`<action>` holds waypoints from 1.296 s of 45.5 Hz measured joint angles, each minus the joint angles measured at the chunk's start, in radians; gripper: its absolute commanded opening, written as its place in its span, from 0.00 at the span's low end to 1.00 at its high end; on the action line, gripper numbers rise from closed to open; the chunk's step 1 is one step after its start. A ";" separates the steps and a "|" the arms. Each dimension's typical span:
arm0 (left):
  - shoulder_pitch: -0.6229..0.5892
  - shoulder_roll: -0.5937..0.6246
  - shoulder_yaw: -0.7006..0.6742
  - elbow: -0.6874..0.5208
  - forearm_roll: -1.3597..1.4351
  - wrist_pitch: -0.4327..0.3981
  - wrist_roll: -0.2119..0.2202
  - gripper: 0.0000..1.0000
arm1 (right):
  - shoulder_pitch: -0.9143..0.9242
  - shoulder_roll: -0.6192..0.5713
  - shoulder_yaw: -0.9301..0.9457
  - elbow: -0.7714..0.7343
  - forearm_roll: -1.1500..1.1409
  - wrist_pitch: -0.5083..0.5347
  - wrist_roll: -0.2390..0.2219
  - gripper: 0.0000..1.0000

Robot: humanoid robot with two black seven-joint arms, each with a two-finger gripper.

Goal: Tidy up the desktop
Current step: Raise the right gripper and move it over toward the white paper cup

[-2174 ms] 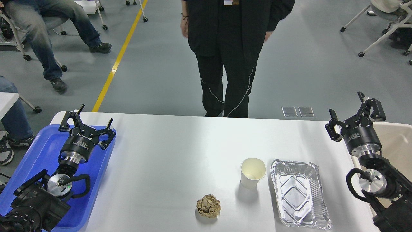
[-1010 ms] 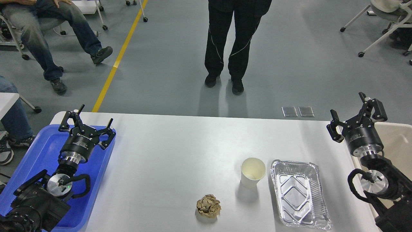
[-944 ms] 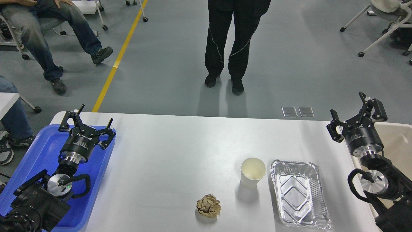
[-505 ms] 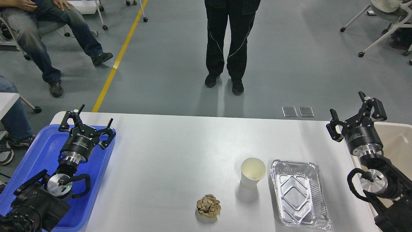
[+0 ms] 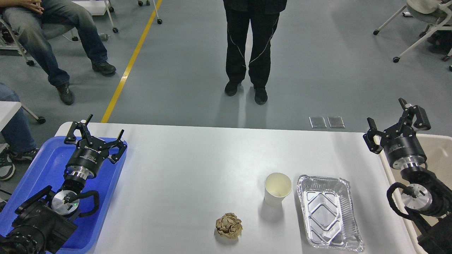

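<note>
The white desktop carries a crumpled brown paper ball near the front, an upright empty white paper cup and an empty foil tray to the cup's right. My left gripper is open and empty above the blue tray at the desktop's left edge. My right gripper is open and empty above the desktop's far right edge, beside the beige bin.
A person in black trousers stands on the grey floor beyond the desktop's far edge. A seated person and chairs are at the far left, more chairs at the far right.
</note>
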State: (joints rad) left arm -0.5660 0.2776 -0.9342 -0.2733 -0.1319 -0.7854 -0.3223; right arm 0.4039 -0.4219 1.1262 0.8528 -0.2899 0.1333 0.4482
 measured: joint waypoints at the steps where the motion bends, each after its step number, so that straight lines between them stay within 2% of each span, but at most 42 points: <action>1: 0.000 0.000 0.000 0.000 0.000 0.000 0.000 1.00 | 0.003 -0.007 -0.003 0.000 0.000 -0.001 0.000 1.00; 9: 0.000 0.000 0.000 0.000 0.000 0.000 0.000 1.00 | 0.042 -0.087 -0.073 0.000 0.003 -0.008 -0.003 1.00; 17: 0.000 0.000 0.000 0.000 0.000 0.000 0.000 1.00 | 0.121 -0.201 -0.224 0.001 0.005 -0.012 -0.007 1.00; 30: 0.000 0.000 0.000 0.000 0.000 0.000 0.000 1.00 | 0.396 -0.401 -0.659 0.007 0.004 -0.004 -0.009 1.00; 37: 0.000 0.000 0.000 0.000 0.000 0.000 0.000 1.00 | 0.569 -0.469 -0.904 0.015 -0.018 0.005 -0.010 1.00; 46: 0.000 0.000 0.000 0.000 0.000 0.000 0.000 1.00 | 0.804 -0.501 -1.229 0.037 -0.110 0.016 -0.009 1.00; 59: 0.000 0.000 0.000 0.000 0.000 0.000 0.000 1.00 | 1.035 -0.465 -1.463 0.068 -0.396 0.066 -0.006 1.00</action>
State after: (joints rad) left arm -0.5661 0.2777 -0.9342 -0.2731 -0.1319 -0.7854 -0.3221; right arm 1.4394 -0.8867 -0.3372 0.9204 -0.6861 0.1995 0.4420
